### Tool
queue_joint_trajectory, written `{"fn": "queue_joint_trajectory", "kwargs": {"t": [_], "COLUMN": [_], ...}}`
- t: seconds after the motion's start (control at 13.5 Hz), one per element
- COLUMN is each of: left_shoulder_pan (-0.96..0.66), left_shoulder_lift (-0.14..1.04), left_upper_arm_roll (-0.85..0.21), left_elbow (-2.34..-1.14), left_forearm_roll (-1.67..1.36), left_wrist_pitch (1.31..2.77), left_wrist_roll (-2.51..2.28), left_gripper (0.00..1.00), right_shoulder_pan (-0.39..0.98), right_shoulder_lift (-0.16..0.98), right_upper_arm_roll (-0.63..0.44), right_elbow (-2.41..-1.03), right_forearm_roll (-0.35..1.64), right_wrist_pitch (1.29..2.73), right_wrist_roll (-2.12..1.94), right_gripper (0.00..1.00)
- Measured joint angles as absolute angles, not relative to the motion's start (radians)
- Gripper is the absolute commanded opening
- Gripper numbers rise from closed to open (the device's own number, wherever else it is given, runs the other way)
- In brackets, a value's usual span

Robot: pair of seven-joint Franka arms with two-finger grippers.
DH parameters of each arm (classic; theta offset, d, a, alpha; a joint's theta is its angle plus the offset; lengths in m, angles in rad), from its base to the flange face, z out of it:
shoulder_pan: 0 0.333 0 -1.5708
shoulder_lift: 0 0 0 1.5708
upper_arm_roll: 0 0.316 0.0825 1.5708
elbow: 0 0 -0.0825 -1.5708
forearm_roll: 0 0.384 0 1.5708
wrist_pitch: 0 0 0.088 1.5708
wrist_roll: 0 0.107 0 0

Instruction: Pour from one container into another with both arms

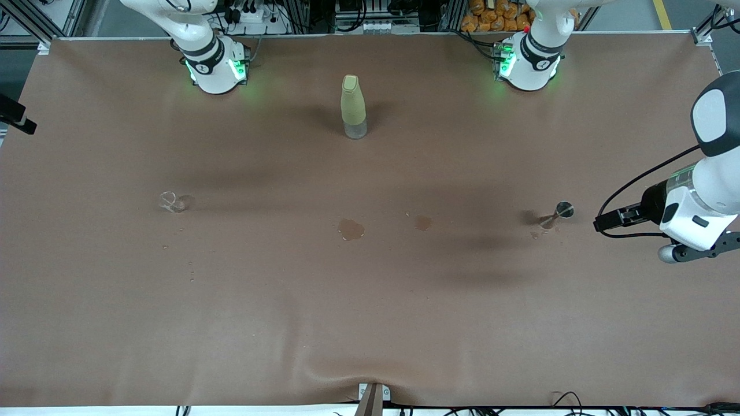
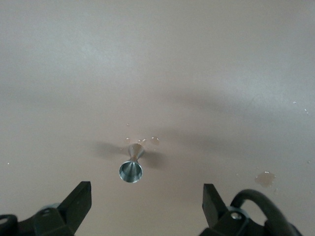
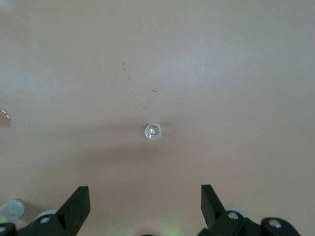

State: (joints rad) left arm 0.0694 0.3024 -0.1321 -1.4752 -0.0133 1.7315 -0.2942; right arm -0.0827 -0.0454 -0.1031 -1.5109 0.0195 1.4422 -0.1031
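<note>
On the desk, jigger upright toward the left arm's end and glass toward the right arm's, spill drops by both; left gripper and right gripper hang above them, jaws wide, holding nothing: fits either pre-grasp or post-pour.

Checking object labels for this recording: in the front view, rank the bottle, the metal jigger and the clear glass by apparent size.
1. Bottle, clearly largest.
2. and 3. Metal jigger and clear glass look about alike, so I won't rank them; both are small and lie equally near the camera.
</note>
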Motion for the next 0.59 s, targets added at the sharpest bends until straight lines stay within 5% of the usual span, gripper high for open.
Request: {"fn": "queue_joint_trajectory", "kwargs": {"t": [0.59], "left_shoulder_pan": [0.052], "left_shoulder_lift": [0.295], "left_upper_arm_roll": [-0.116], "left_elbow": [-1.475], "left_forearm_roll": [-0.013], "left_wrist_pitch": [1.733], "left_wrist_roll": [-0.293], "left_gripper": [1.0], "right_shoulder_pan": [-0.087], "right_shoulder_lift": [-0.041], "right_upper_arm_roll": [-0.105], "right_elbow": [-1.5], "right_forearm_roll": [0.019], "right_wrist_pitch": [1.442], "right_wrist_roll": [-0.103], "right_gripper": [1.0]}}
